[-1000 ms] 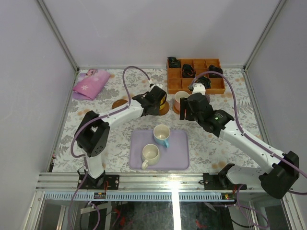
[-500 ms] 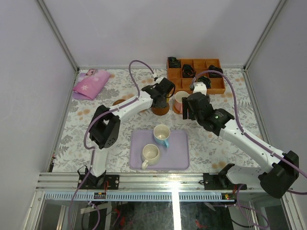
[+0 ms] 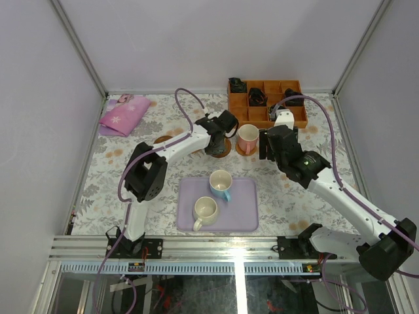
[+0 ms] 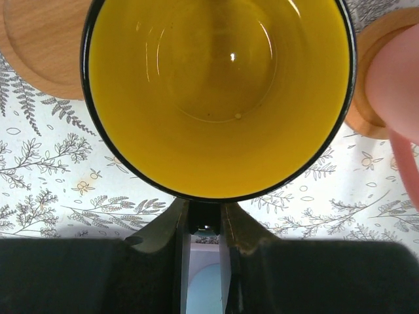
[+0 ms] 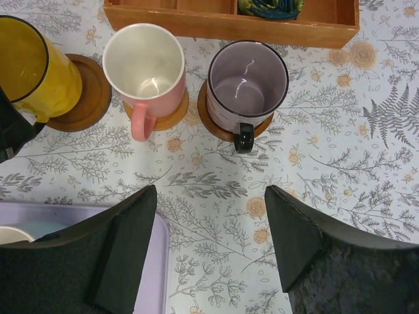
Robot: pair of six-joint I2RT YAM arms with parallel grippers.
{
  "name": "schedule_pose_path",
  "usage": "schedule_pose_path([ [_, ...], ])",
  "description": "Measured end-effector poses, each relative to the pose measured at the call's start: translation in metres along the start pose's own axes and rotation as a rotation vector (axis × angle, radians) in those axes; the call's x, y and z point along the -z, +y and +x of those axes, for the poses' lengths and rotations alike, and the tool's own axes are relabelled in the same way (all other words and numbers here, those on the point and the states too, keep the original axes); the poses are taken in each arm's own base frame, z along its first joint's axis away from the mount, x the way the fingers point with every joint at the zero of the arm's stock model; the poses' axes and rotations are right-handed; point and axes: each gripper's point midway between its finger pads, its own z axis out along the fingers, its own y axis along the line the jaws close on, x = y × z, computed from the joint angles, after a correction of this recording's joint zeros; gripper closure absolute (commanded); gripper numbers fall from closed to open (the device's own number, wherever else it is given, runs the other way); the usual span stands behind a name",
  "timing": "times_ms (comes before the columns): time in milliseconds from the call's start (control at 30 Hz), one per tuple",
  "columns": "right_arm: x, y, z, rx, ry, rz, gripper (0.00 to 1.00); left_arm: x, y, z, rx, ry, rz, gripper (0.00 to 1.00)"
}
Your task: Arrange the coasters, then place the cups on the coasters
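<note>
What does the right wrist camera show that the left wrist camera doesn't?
Only the right wrist view shows the greyish-purple cup, the compartment box, a corner of the lavender tray and the open right fingers. Only the left wrist view shows a tan coaster, bare where visible, beyond the yellow cup. Both show the yellow cup, the pink cup and the floral cloth.

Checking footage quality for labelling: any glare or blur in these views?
Left wrist: small glints inside the yellow cup, pink cup at the right edge blurred. Right wrist: sharp, with bright streaks inside the purple cup. Top external: evenly lit.
</note>
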Motion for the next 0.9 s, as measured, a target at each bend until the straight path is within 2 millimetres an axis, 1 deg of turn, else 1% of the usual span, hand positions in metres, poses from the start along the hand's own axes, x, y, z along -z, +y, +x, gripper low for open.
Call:
schedule_pose_path([
  [100,-0.001,-0.001,0.004,0.005,0.008,0.003,0.25,-0.004,0.001,0.004,-0.004,0.018,-0.016,1.00],
  [267,-0.003,-0.002,0.011,0.013,0.021,0.007,0.25,-0.009,-0.003,0.001,-0.005,0.022,-0.017,1.00],
  [700,-0.003,-0.002,0.012,0.014,0.024,0.008,0.25,-0.008,-0.008,0.001,-0.003,0.029,0.000,1.00],
  [900,-0.003,-0.002,0.012,0.013,0.024,0.009,0.25,-0.013,-0.009,0.004,-0.007,0.039,0.002,1.00],
])
